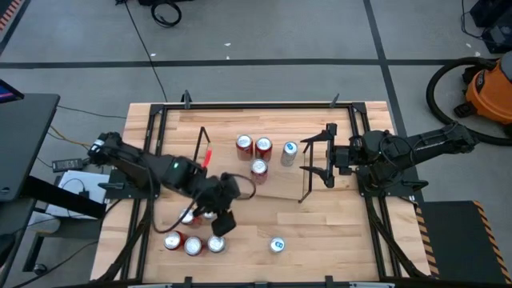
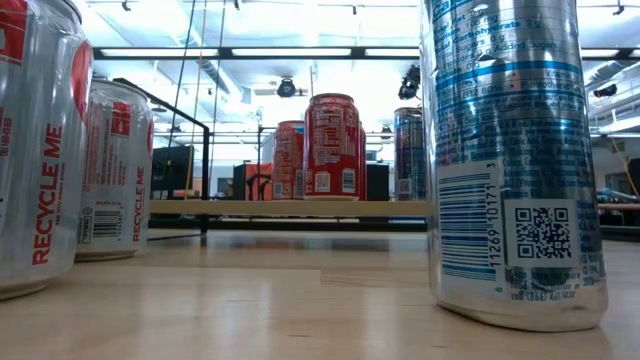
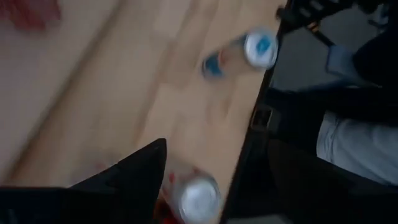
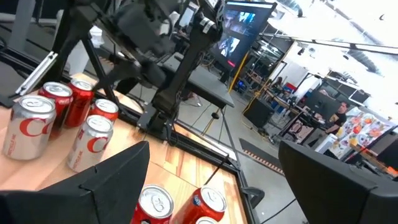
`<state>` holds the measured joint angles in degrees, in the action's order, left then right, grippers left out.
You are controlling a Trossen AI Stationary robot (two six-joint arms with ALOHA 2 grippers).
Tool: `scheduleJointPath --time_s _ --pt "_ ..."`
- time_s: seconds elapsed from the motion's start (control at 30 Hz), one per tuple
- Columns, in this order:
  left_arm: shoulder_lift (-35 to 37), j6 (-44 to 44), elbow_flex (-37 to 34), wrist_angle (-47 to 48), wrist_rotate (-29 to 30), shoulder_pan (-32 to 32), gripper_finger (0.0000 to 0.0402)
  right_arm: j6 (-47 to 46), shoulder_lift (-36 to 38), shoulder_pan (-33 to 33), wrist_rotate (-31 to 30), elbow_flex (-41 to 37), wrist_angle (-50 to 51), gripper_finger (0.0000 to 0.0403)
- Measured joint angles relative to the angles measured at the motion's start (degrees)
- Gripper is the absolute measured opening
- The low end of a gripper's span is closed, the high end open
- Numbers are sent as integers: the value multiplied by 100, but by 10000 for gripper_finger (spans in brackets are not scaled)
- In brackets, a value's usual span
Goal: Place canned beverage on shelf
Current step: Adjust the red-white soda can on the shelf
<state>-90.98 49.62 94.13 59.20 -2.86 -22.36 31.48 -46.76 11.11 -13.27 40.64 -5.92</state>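
Note:
The shelf (image 1: 272,188) is a light-wood board with black wire frames at its short ends, standing mid-table. Three red cans (image 1: 244,145) and a silver-blue can (image 1: 290,152) stand upright on it; in the low view they (image 2: 331,145) show on the board (image 2: 250,208). My left gripper (image 1: 222,222) hangs open above the front-left group of red-and-silver cans (image 1: 193,245). One can (image 3: 198,199) shows below, between its fingers (image 3: 217,149). A blue-and-silver can (image 1: 278,245) stands alone near the front edge. My right gripper (image 1: 326,158) waits open and level by the shelf's right frame.
Black rails (image 1: 376,224) run along the table's sides and front. The shelf's right wire frame (image 1: 306,180) stands just in front of my right gripper. Bare wood lies between the shelf and the front cans. An orange vacuum (image 1: 488,88) stands on the floor at the right.

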Motion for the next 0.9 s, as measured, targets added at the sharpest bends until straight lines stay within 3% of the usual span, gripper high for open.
scheduleJointPath --time_s 0.7,0.9 --pt "-25 3373 0 1519 551 -1894 290 959 2 -141 445 0 -799 368" --pt "-286 4078 2 1444 586 -2297 290 1069 2 -412 444 0 -884 368"
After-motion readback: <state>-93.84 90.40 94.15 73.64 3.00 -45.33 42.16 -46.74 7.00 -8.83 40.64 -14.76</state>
